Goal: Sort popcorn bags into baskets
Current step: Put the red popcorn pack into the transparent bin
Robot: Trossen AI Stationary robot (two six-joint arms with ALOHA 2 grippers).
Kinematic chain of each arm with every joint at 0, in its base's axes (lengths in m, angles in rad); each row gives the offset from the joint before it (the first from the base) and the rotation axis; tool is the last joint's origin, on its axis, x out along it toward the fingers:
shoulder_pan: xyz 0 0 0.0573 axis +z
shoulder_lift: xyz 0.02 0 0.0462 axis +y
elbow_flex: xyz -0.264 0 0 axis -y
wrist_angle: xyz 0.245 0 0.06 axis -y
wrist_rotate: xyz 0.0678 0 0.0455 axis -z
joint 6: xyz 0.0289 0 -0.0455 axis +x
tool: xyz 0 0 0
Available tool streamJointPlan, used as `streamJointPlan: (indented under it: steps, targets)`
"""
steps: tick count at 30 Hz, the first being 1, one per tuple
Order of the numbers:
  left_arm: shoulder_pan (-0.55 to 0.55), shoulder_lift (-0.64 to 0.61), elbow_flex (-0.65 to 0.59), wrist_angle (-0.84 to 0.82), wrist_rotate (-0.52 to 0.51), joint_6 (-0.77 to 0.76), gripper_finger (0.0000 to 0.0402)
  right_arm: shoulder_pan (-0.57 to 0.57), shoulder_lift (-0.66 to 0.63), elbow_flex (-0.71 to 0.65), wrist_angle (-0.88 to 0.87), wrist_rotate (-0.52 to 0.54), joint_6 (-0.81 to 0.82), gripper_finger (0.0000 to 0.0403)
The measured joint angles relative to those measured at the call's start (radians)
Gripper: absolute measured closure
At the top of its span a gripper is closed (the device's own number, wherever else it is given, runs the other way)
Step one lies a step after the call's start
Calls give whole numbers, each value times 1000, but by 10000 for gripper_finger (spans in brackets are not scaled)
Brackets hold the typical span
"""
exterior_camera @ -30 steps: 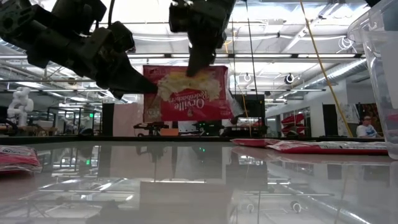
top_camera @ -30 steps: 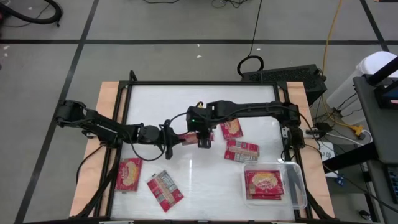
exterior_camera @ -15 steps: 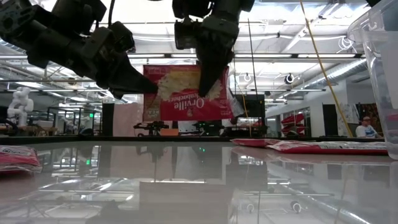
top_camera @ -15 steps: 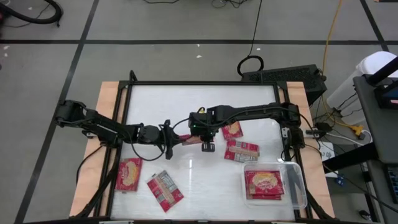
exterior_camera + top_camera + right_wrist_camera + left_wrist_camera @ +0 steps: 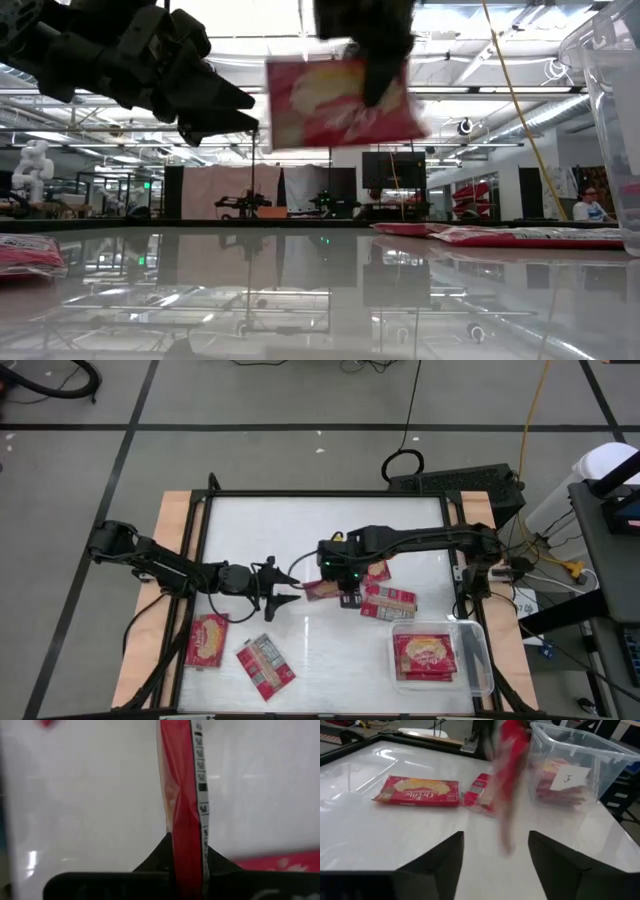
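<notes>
My right gripper (image 5: 347,596) is shut on a red popcorn bag (image 5: 322,589) above the middle of the table; the low view shows the bag (image 5: 335,103) hanging upright, clear of the table. My left gripper (image 5: 286,590) is open and empty just left of the bag, fingers pointing at it (image 5: 512,765). The clear bin (image 5: 478,660) stands at the near right with red bags (image 5: 425,655) inside. Loose bags lie flat on the table: two (image 5: 375,568) (image 5: 388,602) right of the held bag, two (image 5: 207,638) (image 5: 265,661) at the near left. My right gripper pinches the bag between its two fingers, seen edge-on in the right wrist view (image 5: 187,837). The fingers come from above, pointing down, over the bag's upper right part (image 5: 392,92). The bag hangs upright below the gripper, lifted clear of the table.
The black frame rail (image 5: 300,494) runs round the table top. The bin shows in the left wrist view (image 5: 580,762) and at the low view's right edge (image 5: 610,120). Bare table lies between the held bag and the near edge.
My left gripper has let go of the bag's left side and opened, staying in about the same place. My right gripper has carried the bag a little toward the table's right edge; the bag stays upright and hangs from it alone.
</notes>
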Motion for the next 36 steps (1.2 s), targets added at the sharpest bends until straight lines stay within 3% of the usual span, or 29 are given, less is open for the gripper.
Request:
streamJointPlan:
  steps: [6, 15, 24, 36]
  targets:
    - [-40, 0, 0, 10, 0, -14, 157, 55, -92, 0, -108, -45, 80, 392]
    - [-78, 0, 0, 8, 0, -14, 186, 122, -271, 0, -215, -165, 193, 390]
    - [-78, 0, 0, 8, 0, -15, 215, 231, -438, 1, -320, -145, 402, 393]
    - [-103, 0, 0, 9, -1, -40, 220, 452, -466, 1, -454, -100, 716, 393]
